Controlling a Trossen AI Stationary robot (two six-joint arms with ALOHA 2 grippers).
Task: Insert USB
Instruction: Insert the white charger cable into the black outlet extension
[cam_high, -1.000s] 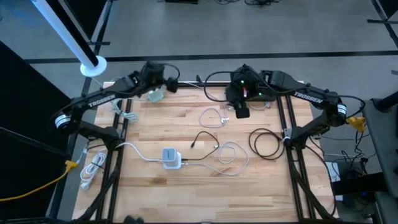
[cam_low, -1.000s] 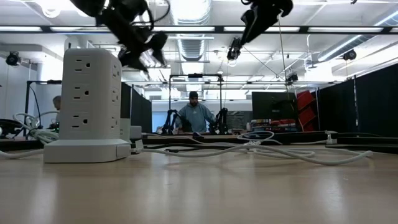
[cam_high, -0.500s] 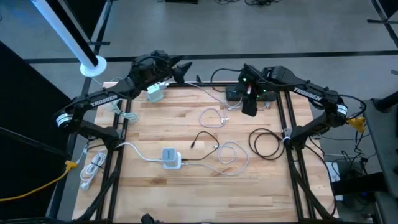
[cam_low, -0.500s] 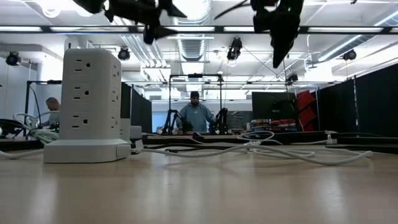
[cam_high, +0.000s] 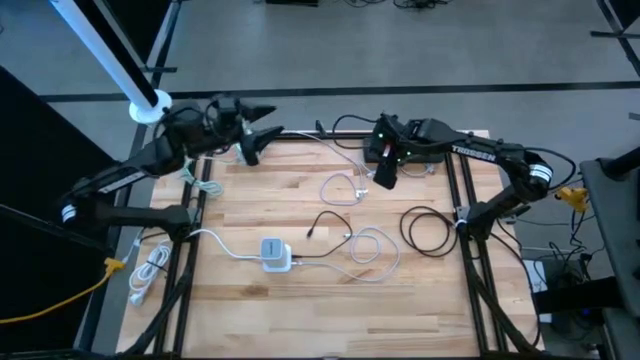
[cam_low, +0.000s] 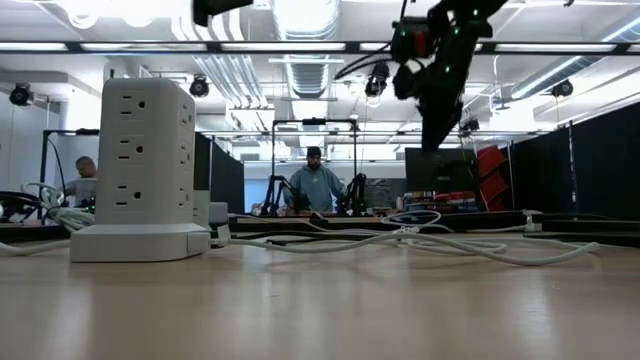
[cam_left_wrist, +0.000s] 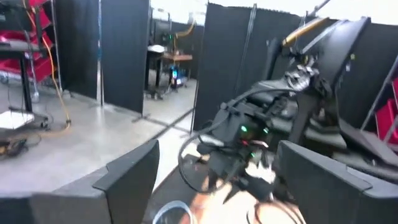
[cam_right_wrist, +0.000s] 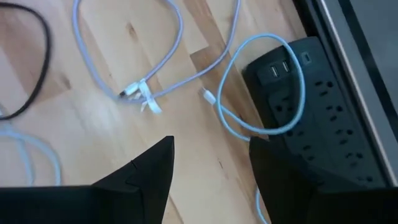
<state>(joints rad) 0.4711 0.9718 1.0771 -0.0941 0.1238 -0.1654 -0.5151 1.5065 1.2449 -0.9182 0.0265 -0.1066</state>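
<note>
- Left gripper (cam_high: 262, 137) is hanging above the table's far left corner, fingers spread with nothing between them; the left wrist view is looking out across the room toward the other arm, not down at any cable.
- White tower strip (cam_high: 275, 254) is sitting well toward the near edge from both grippers, its cord running off to the left.
- White USB cable (cam_right_wrist: 163, 65) is lying loose on the wood just ahead of the right gripper, its small plug end (cam_right_wrist: 207, 96) close beside the black strip.
- Right gripper (cam_high: 383, 176) is hovering over the far middle of the table, fingers parted and empty.
- Black power strip (cam_right_wrist: 314, 106) is lying just beside that gripper, its two USB ports (cam_right_wrist: 278, 70) facing up.
- Judging the step as reaching for the plug: coming straight down over the plug end, pinching its flat sides, and keeping clear of the light-blue loop draped across the strip should help.
</note>
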